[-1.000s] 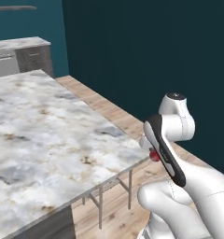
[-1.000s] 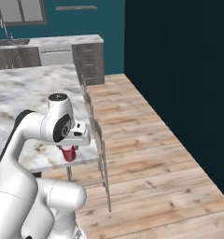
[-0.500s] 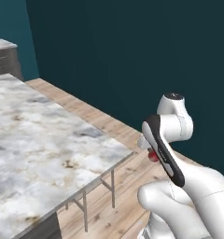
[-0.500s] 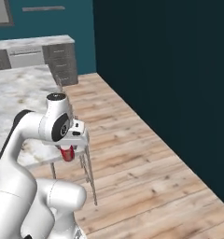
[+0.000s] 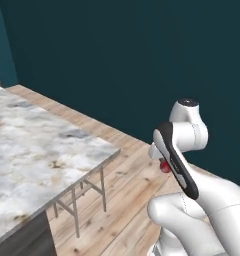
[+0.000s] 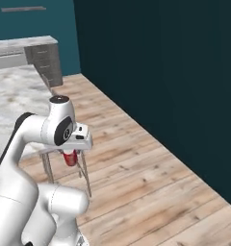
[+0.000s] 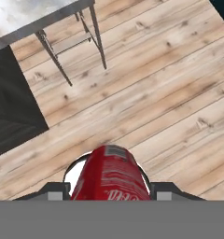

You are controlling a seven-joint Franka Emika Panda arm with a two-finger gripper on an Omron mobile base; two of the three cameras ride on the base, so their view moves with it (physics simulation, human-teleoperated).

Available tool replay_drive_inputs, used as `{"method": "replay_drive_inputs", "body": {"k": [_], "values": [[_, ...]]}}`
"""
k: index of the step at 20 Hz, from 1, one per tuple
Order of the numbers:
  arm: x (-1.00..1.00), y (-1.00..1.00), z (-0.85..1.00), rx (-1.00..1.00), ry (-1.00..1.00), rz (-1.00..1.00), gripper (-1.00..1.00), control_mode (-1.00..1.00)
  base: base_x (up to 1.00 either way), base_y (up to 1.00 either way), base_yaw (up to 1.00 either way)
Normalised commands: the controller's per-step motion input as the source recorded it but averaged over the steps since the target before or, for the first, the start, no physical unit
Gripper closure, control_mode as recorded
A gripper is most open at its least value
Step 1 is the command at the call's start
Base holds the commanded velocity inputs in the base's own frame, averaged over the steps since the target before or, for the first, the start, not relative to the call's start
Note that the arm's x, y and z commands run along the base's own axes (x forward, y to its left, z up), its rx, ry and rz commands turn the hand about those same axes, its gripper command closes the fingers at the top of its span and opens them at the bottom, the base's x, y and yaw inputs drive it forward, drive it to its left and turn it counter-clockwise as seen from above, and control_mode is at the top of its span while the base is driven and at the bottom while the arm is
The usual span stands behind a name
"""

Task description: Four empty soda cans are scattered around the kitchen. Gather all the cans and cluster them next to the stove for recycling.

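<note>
While carried above the plank floor (image 7: 179,93), sits clamped in the hand (image 6: 69,157): one soda can (image 7: 111,175).

Largest first: dark teal wall (image 6: 160,72), flat and matte, bounding the floor on the far side. Wooden floor of long pale-brown boards with knots and visible grain, running along the wall's foot. Marble-patterned counter (image 5: 37,155), a grey-white slab with brown veining, square-cornered, with a seat's thin metal legs (image 5: 103,190), joined by a crossbar, tucked at its side; well clear of the wall, with a strip of floor between. Dark cabinet side (image 7: 11,107) beneath the slab.

White arm (image 5: 192,200), glossy and rounded, folded back on itself near the counter's corner, between counter and wall; wrist turned so the hand points down at the floor.

Soda can: red cylinder, small white lettering on its side, a pale patch near the upper rim in the hand view. Seen from the right base view, hangs below the hand's pale block, over the floor, just off the counter's edge. Fingers closed against both sides of the can.
</note>
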Motion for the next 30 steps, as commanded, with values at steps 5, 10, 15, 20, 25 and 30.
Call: {"method": "replay_drive_inputs", "body": {"k": [5,10,15,20,25,30], "values": [[0.0,0.0,0.0,0.0,0.0,0.0,1.0,1.0,-0.48,0.0,-0.27],[0.0,0.0,0.0,0.0,0.0,0.0,1.0,1.0,-0.42,0.0,-0.33],[0.0,0.0,0.0,0.0,0.0,0.0,1.0,1.0,-0.5,0.0,-0.36],[0.0,0.0,0.0,0.0,0.0,0.0,1.0,1.0,-0.57,0.01,-0.35],[0.0,0.0,0.0,0.0,0.0,0.0,1.0,1.0,-0.57,0.05,-0.34],[0.0,0.0,0.0,0.0,0.0,0.0,1.0,1.0,-0.58,0.06,-0.33]]}}
